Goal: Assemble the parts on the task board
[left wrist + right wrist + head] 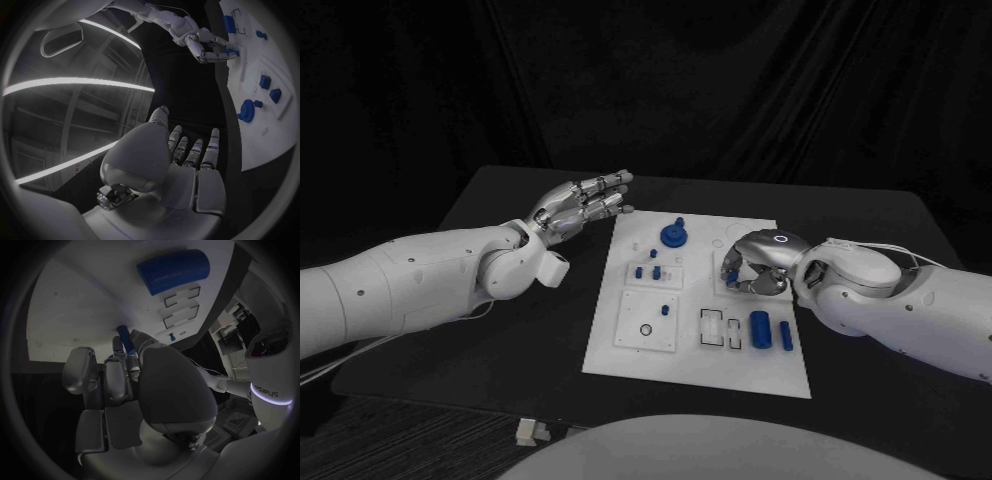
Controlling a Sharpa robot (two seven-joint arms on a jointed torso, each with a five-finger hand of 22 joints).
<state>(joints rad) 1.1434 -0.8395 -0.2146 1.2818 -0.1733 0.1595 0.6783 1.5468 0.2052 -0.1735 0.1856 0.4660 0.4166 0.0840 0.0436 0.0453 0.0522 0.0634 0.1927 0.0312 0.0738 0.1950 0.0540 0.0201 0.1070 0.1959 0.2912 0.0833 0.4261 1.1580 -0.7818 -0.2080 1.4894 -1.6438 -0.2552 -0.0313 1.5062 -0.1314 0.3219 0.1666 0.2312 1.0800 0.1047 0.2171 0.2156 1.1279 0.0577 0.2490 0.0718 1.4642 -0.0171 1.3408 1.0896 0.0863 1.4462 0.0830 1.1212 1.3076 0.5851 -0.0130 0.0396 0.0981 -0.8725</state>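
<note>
White task board [697,375] lies mid counter [488,340]. Right hand [754,265] curled over board's right side, fingers [119,347] pinching small blue peg [123,333]. Peg looks light, rigid, smooth (likely slippery); hold by shank near tip. Left hand [578,208] hovers beside board, fingers apart, holding nothing. Blue cylinder [760,329] rests nearby.

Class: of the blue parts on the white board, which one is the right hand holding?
The slim blue peg pinched in the right hand's fingers. The other parts, like the thick cylinder, lie untouched on the board.
</note>
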